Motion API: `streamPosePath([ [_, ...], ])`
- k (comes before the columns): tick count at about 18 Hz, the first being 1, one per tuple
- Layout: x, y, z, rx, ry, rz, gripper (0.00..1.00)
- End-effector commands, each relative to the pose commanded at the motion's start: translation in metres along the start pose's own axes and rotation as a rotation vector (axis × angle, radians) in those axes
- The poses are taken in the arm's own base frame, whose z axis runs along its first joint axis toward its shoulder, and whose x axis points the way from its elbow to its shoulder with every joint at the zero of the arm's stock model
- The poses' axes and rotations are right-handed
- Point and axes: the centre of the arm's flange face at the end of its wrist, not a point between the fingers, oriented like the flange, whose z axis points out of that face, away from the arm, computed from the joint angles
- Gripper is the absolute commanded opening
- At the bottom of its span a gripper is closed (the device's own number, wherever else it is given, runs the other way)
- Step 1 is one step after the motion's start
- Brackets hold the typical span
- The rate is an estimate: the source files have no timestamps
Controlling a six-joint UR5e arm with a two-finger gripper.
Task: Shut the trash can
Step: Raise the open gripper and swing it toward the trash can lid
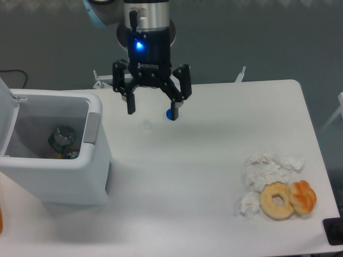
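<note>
One trash can sits at the left end of the white counter, a boxy white plastic bin with rounded corners, and its mouth is plainly open: the lid stands swung up at the far left edge of the view, only partly in frame, with a grey push tab on the inner right wall of the opening. Inside lie a dark round glass-like object and some small coloured scraps. The lid looks thin, stiff and light, so it should need no grasp at all; a push on its upper edge or outer face ought to tip it over on the hinge and let it drop shut, though smooth plastic could let a finger slide off. The bin itself seems light enough to skid if shoved sideways. The claw hangs from the arm above the counter, pointing down at a slant, its two fingers spread apart and holding nothing, well to the right of the bin and not touching it. A small blue dot lies on the counter just by the right finger. At the far right of the counter are crumpled white tissues, a doughnut and an orange pastry, well apart from the work.
</note>
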Motion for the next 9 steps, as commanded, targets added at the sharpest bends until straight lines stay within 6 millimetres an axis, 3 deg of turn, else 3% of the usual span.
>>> streamPosePath([
  [9, 0.0009, -0.0015, -0.0017, 0.015, 0.014, -0.033, 1.0],
])
